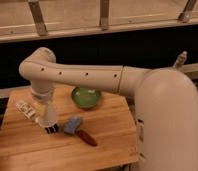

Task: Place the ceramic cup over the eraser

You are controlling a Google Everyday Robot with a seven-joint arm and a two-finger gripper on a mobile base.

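Observation:
My gripper (48,112) hangs down from the wrist over the left part of the wooden table (107,135). It is shut on the small white ceramic cup (48,119), held mouth down. The eraser (52,129), a small black block with white stripes, lies on the table right under the cup's lower edge, with its front end showing. I cannot tell whether the cup touches the eraser or the table.
A blue-grey rounded pad (72,124) and a dark red oblong thing (86,137) lie just right of the eraser. A green bowl (86,97) stands behind them. A white labelled bottle (25,109) lies at the left. The arm spans the table from the right.

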